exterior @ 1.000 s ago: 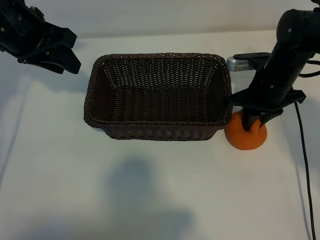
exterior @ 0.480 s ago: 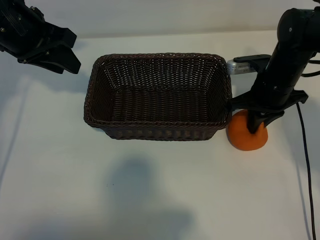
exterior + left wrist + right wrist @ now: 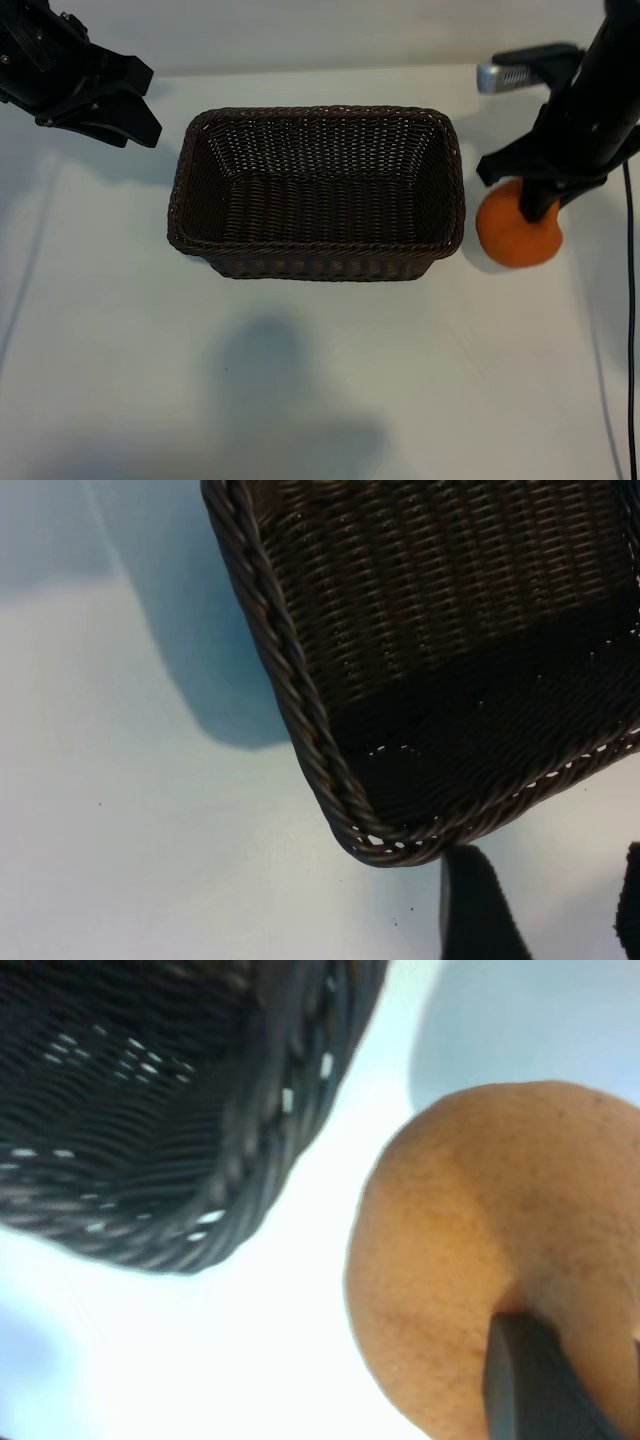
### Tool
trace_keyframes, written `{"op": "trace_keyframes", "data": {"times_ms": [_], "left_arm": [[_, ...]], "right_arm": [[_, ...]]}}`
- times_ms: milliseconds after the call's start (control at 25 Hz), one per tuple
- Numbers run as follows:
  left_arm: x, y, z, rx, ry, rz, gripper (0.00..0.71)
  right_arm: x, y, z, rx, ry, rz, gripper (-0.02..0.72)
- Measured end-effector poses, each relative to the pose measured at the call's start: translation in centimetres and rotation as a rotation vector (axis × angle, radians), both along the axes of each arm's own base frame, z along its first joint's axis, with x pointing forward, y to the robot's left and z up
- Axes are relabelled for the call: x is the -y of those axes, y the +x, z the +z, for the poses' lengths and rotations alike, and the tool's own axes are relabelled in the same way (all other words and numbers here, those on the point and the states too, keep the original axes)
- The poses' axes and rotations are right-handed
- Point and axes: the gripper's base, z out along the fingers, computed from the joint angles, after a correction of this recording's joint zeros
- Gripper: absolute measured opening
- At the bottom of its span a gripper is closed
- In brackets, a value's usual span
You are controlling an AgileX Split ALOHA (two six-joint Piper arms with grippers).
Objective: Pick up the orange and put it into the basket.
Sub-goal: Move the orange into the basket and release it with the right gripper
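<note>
Orange (image 3: 518, 238) apparently in right gripper (image 3: 537, 208)

No readable text in any view.
No lettering, label, brand mark or number can be made out on the dark brown woven wicker basket (image 3: 316, 190) or on the white table (image 3: 300, 380) under it.

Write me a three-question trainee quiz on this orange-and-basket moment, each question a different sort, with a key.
1. True or false: the orange lies inside the basket.
2. Which pincer grips the orange? A) left pincer B) right pincer
3. Fill in: the basket holds ____.

Key: 1 false, it is beside the basket, clamped in the pincer. 2 B; the left one waits near the basket's far corner. 3 nothing.
</note>
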Motion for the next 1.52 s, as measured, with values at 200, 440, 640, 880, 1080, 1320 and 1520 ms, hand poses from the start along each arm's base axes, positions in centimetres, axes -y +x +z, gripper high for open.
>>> {"op": "trace_keyframes", "data": {"times_ms": [200, 440, 640, 880, 1080, 1320, 1520], "left_arm": [[0.0, 0.0, 0.0, 0.0, 0.0, 0.0, 0.398], [0.0, 0.0, 0.0, 0.0, 0.0, 0.0, 0.398], [0.0, 0.0, 0.0, 0.0, 0.0, 0.0, 0.398], [0.0, 0.0, 0.0, 0.0, 0.0, 0.0, 0.398], [0.0, 0.0, 0.0, 0.0, -0.001, 0.0, 0.398], [0.1, 0.0, 0.0, -0.001, -0.013, 0.001, 0.398], [0.2, 0.0, 0.1, -0.002, -0.021, 0.002, 0.398]], "right_arm": [[0.1, -0.3, 2.9, 0.055, 0.006, 0.008, 0.087], [0.0, 0.0, 4.1, 0.089, 0.011, 0.009, 0.087], [0.0, 0.0, 4.1, 0.088, 0.011, 0.009, 0.085], [0.0, 0.0, 4.3, 0.093, 0.012, 0.01, 0.085], [-0.2, 0.0, 4.4, 0.092, 0.037, 0.004, 0.085], [-1.6, 0.3, 6.0, 0.141, 0.078, 0.028, 0.085], [-4.2, 0.0, 7.0, 0.17, 0.1, 0.098, 0.085]]}}
